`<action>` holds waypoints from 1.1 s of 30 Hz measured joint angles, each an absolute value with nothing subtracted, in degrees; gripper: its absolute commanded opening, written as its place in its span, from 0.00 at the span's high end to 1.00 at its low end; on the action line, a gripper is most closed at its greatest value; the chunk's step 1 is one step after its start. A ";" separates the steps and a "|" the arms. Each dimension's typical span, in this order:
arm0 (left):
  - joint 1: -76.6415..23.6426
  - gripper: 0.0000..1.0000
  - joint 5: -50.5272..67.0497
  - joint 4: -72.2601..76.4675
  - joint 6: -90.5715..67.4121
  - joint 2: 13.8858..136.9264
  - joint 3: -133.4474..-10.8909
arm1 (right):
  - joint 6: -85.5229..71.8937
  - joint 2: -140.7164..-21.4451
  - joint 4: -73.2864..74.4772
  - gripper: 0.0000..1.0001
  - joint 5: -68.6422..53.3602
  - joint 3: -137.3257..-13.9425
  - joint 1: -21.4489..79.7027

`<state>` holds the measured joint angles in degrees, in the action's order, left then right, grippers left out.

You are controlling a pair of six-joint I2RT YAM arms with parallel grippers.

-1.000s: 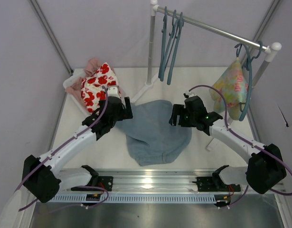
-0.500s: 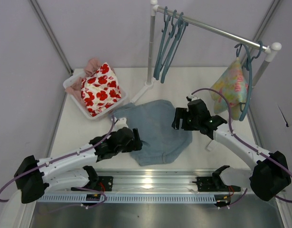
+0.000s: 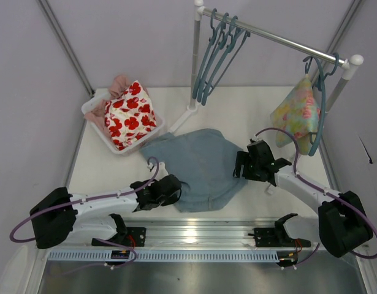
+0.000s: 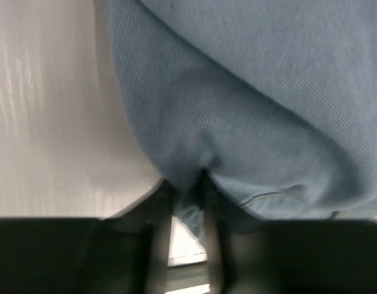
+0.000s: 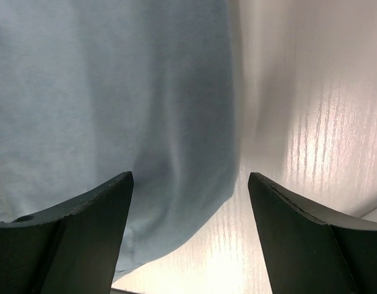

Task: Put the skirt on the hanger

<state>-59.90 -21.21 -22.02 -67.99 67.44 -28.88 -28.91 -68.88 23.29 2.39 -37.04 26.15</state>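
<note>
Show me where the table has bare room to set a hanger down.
Bare table lies behind the skirt, between the rack post and the floral garment; another strip lies between the tub and the left arm. The centre is crowded: skirt, left gripper, right gripper.

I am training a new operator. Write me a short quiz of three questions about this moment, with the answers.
1. Which tool pinches the skirt? A) left B) right C) both
2. True or false: the right tool stands open at the skirt's edge.
3. Fill in: the cloth with red flowers lies in a white ____.
Key: 1 A, the left tool; 2 true; 3 basket.
</note>
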 measured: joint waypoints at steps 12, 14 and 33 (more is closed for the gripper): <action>-60.01 1.00 -29.36 -35.62 -69.19 53.28 -34.13 | -30.37 -71.42 15.44 0.57 2.11 -33.34 25.65; -60.01 1.00 -30.26 -37.50 -69.21 51.83 -35.38 | -31.29 -71.42 14.22 0.80 1.52 -33.30 25.65; -59.99 1.00 -27.16 -60.10 -68.31 58.43 -53.36 | -29.04 -69.84 48.56 0.94 1.67 -71.48 26.13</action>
<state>-59.99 -27.16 -60.10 -68.31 58.43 -53.36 -29.04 -69.84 48.56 1.67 -71.48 26.13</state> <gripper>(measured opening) 0.024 0.019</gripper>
